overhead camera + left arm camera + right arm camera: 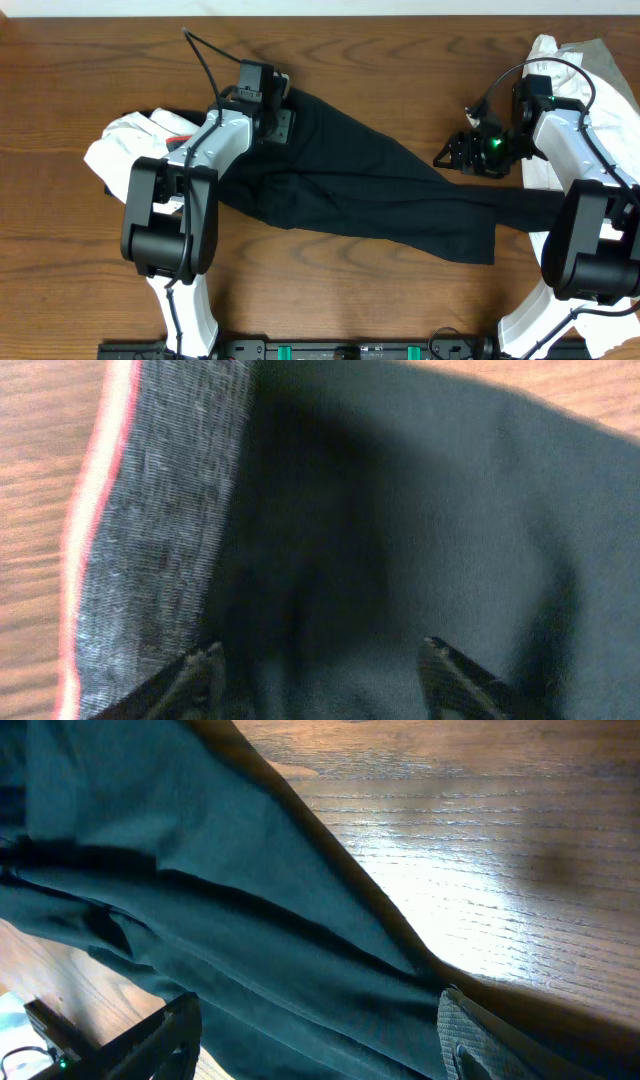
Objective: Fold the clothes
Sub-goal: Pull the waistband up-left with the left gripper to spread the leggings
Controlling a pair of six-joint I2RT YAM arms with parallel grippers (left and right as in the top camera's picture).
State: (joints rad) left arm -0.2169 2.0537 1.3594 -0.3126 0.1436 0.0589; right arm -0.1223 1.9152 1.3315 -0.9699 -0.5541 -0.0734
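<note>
The black garment lay across the middle of the counter, running slantwise from near the far edge, left of centre, down toward the right edge; it was creased along its length and not yet folded. Its grey waistband, edged in red, showed in the left wrist view, so that end was the one nearest the far edge. The left gripper stood over that waistband end with its fingers spread and only cloth beneath them — released, probably placed there to take a corner. The right gripper hovered at the garment's far-side hem toward the right edge, likewise spread wide and empty, likely ready to catch the long end. A heap of white clothes sat by the left edge and another white heap in the far right corner — seemingly set aside to leave the middle for folding.
</note>
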